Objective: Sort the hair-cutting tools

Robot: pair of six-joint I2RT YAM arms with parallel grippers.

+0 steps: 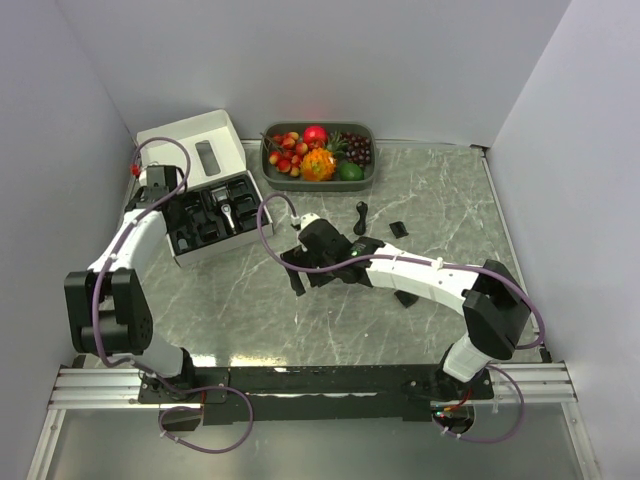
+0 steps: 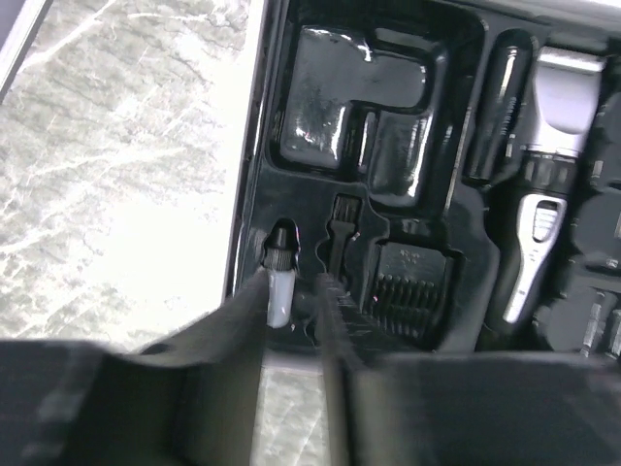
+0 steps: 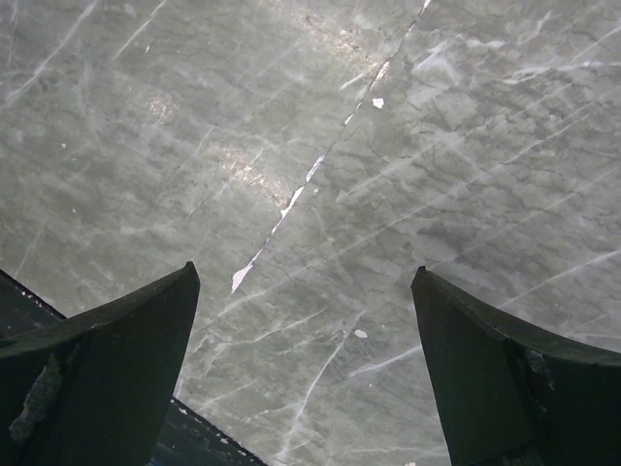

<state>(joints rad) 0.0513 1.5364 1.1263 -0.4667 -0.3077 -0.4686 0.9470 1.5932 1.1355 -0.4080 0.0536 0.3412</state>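
The slim black-and-silver hair clipper [image 2: 541,199] lies in the black moulded insert [image 1: 205,222] of the open white box, with a comb guard [image 2: 408,283] and a small brush [image 2: 340,233] beside it. My left gripper [image 2: 291,288] hangs over the insert's left edge [image 1: 175,208], its jaws only a narrow gap apart. A small white bottle with a black cap [image 2: 278,277] sits in its slot below the tips, touching neither finger. My right gripper [image 3: 303,272] is wide open and empty over bare marble at mid-table [image 1: 298,272]. A black pear-shaped piece [image 1: 360,213] and small black parts [image 1: 398,229] [image 1: 407,298] lie on the table.
The grey tray of fruit [image 1: 365,180] stands at the back centre. The box's white lid [image 1: 190,138] lies open at the back left. White walls close in both sides. My right arm [image 1: 420,272] stretches across the table's middle.
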